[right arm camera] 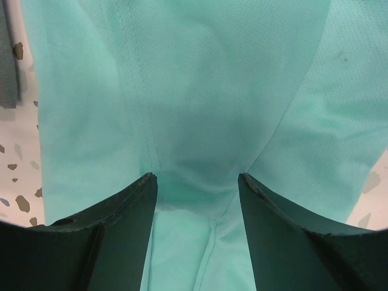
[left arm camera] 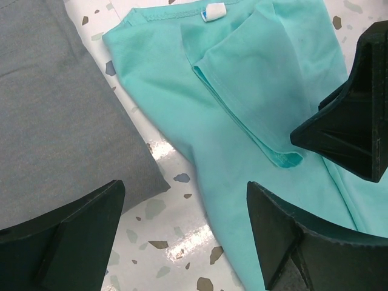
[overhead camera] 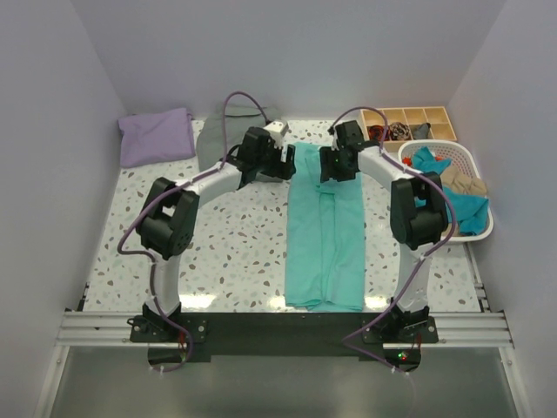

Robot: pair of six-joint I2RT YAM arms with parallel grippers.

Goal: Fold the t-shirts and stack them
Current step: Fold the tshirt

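Observation:
The turquoise-green t-shirt (overhead camera: 324,235) lies folded into a long strip in the middle of the table, its neck end far from me. Its white neck label (left arm camera: 213,11) shows in the left wrist view. My left gripper (overhead camera: 289,164) is open and empty at the shirt's far left corner, one finger over the shirt (left arm camera: 242,79), the other beside a grey folded cloth (left arm camera: 54,109). My right gripper (overhead camera: 336,165) is open just above the shirt's far end, its jaws either side of a raised fold (right arm camera: 200,79). The lavender-purple t-shirt (overhead camera: 157,137) lies folded at the far left.
The grey folded cloth (overhead camera: 213,139) lies next to the lavender shirt. A white basket (overhead camera: 476,162) with several clothes stands at the right edge. A wooden compartment tray (overhead camera: 409,115) stands behind it. Walls close in on the left, right and back.

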